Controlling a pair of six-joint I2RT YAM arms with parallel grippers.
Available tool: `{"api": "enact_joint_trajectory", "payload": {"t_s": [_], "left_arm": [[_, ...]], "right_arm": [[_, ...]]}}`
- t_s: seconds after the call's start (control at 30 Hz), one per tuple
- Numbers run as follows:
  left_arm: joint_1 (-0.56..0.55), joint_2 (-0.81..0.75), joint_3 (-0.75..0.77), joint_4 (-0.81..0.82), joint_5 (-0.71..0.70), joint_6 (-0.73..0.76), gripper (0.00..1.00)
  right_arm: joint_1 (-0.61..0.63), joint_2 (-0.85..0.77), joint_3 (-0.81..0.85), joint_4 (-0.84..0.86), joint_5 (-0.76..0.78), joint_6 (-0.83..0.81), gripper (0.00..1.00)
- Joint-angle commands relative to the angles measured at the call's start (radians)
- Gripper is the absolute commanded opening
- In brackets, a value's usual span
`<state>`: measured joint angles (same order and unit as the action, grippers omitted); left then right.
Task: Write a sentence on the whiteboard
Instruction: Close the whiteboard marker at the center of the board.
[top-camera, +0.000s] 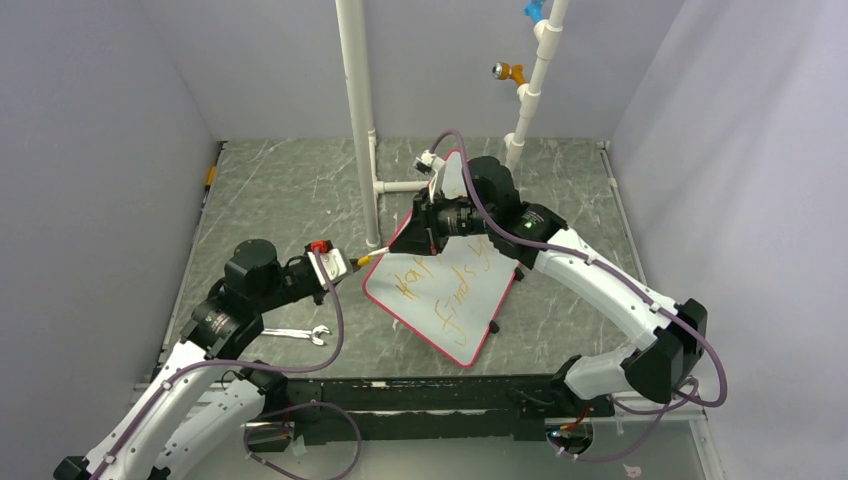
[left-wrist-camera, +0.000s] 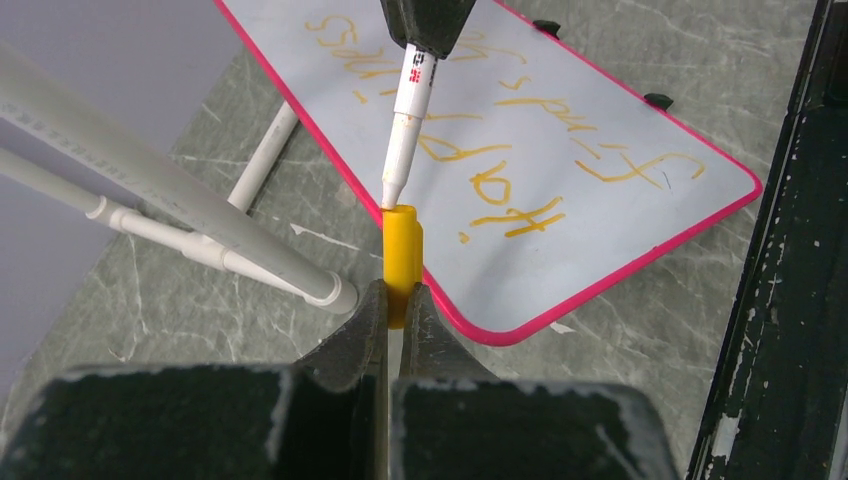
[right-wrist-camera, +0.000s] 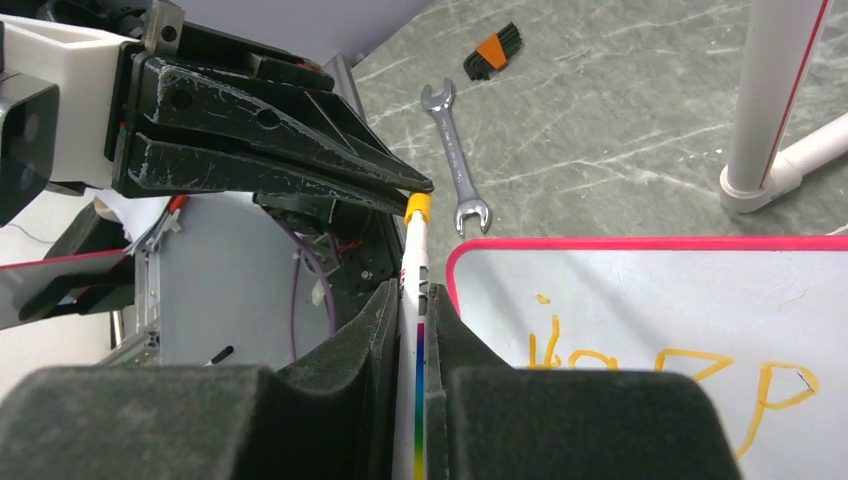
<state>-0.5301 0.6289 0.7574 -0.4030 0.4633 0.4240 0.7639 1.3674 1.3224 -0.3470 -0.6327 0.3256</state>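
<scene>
The whiteboard (top-camera: 470, 320), white with a red-pink frame, lies tilted on the table in the middle. It carries the sentence (top-camera: 448, 290) in orange-yellow lettering, which also shows in the left wrist view (left-wrist-camera: 500, 150). My left gripper (left-wrist-camera: 402, 292) is shut on a yellow marker cap (left-wrist-camera: 402, 245) just off the board's left corner. My right gripper (right-wrist-camera: 418, 298) is shut on a white marker (right-wrist-camera: 417, 265) with a rainbow stripe. The marker's tip (left-wrist-camera: 390, 190) meets the cap's open end; how deep it sits I cannot tell. In the top view both grippers (top-camera: 350, 264) (top-camera: 408, 240) face each other.
White PVC pipes (top-camera: 358, 110) stand upright behind the board, with a low branch (left-wrist-camera: 200, 225) near the cap. A wrench (top-camera: 295, 334) lies left of the board and a hex key set (right-wrist-camera: 492, 50) beyond it. A black rail (top-camera: 420, 395) runs along the near edge.
</scene>
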Motion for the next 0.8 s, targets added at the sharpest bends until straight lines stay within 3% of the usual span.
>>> {"api": "enact_joint_trajectory", "payload": {"t_s": [0.0,0.77], "left_arm": [[-0.012,-0.009,0.02,0.124,0.084,0.002,0.0],[-0.013,-0.003,0.022,0.119,0.074,-0.004,0.0]], "right_arm": [[0.002,-0.044,0.001,0.049,-0.034,0.01,0.0],[-0.029,-0.122,-0.02,0.078,-0.035,0.037,0.0]]}}
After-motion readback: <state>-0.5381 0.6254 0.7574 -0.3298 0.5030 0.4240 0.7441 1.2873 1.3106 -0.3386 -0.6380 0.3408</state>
